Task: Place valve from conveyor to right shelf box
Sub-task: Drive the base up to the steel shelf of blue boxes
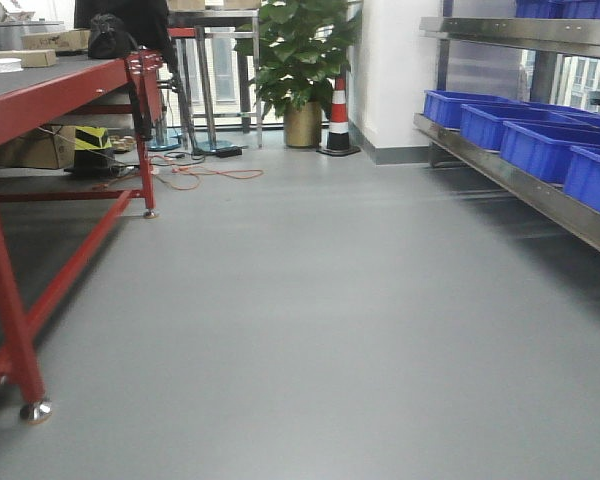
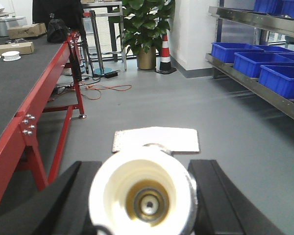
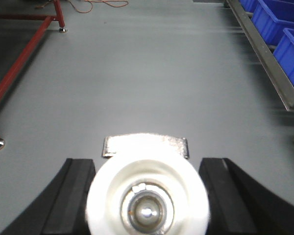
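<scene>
A valve (image 2: 143, 196) fills the bottom of the left wrist view, its white cap facing the camera and a flat metal handle behind it. My left gripper (image 2: 143, 208) is shut on it, black fingers (image 2: 63, 205) pressing both sides. Another valve (image 3: 147, 198) sits the same way in my right gripper (image 3: 147, 208), which is shut on it. The conveyor (image 1: 40, 78), a dark belt on a red frame, runs along the left. Blue boxes (image 1: 540, 148) line the right shelf (image 1: 500, 180). Neither gripper shows in the front view.
Grey floor lies between the conveyor and the shelf. A potted plant (image 1: 302, 60) and a traffic cone (image 1: 339, 118) stand at the far wall. Orange cables (image 1: 205, 175) trail on the floor. Cardboard boxes (image 2: 14, 48) and a black bag (image 2: 58, 30) rest on the belt.
</scene>
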